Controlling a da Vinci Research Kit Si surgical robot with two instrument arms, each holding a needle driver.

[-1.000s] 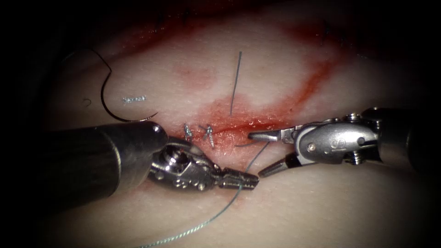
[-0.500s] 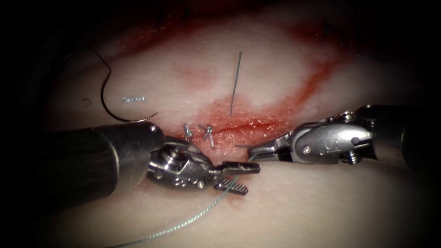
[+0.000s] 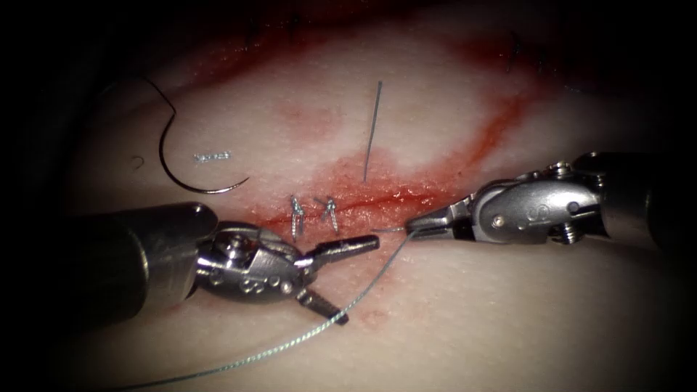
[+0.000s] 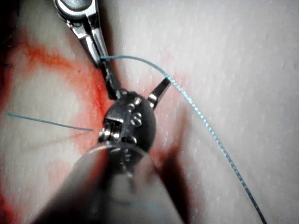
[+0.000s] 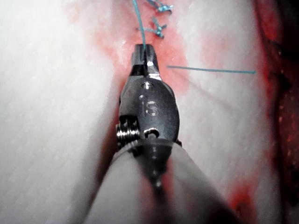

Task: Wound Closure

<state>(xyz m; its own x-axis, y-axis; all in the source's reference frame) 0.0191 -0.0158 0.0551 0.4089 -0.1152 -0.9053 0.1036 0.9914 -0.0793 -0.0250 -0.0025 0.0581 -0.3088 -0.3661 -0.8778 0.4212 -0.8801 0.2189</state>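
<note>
Your right tool pinches the thread just right of the knots; your left tool lies spread, holding nothing. Two stitches are tied; the cut rightward remains unclosed. The needle rests free on the tissue, upper left.

Bare tissue lies open near the camera on the right. A slack thread crosses the near left; two knots and an upright thread tail crowd the cut, the needle lies far left
</note>
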